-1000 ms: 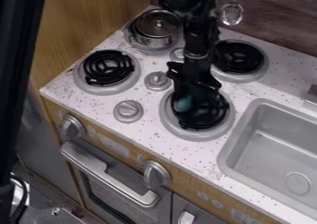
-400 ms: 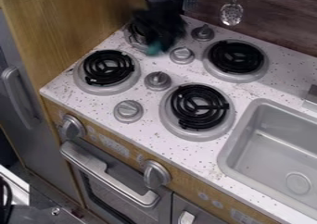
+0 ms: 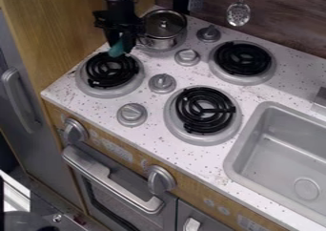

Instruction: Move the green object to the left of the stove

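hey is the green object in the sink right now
No, the gripper holds the green object over the front left burner.

You have soft, moderate light on the counter point(image 3: 96, 106); source direction unclear. Note small glints on the pot lid point(image 3: 164, 24), a muted sheen along the oven handle point(image 3: 115, 180). Burner coils point(image 3: 205, 111) read near-black to you. Lower left: dim, one glaring white patch point(image 3: 14, 196).
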Robot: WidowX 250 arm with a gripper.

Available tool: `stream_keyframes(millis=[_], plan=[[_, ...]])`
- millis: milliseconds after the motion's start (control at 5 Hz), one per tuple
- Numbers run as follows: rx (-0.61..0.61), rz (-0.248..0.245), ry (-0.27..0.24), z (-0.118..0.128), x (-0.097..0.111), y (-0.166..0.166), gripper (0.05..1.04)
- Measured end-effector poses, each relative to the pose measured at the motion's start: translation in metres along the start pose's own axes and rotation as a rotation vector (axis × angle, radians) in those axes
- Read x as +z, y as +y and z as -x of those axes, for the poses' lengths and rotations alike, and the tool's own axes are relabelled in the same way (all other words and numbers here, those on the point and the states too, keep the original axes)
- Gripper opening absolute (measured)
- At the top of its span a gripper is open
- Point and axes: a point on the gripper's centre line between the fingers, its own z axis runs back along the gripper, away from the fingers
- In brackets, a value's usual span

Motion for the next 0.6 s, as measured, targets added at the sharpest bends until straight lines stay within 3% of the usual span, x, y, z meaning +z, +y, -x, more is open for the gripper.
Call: stream_keyframes(millis=[400, 600], plan=[[-0.011, -0.023, 0.036, 0.0093, -0.0086, 0.0072, 0.488], [-0.01, -0.014, 0.044, 0.0107, -0.0096, 0.0058, 0.799]])
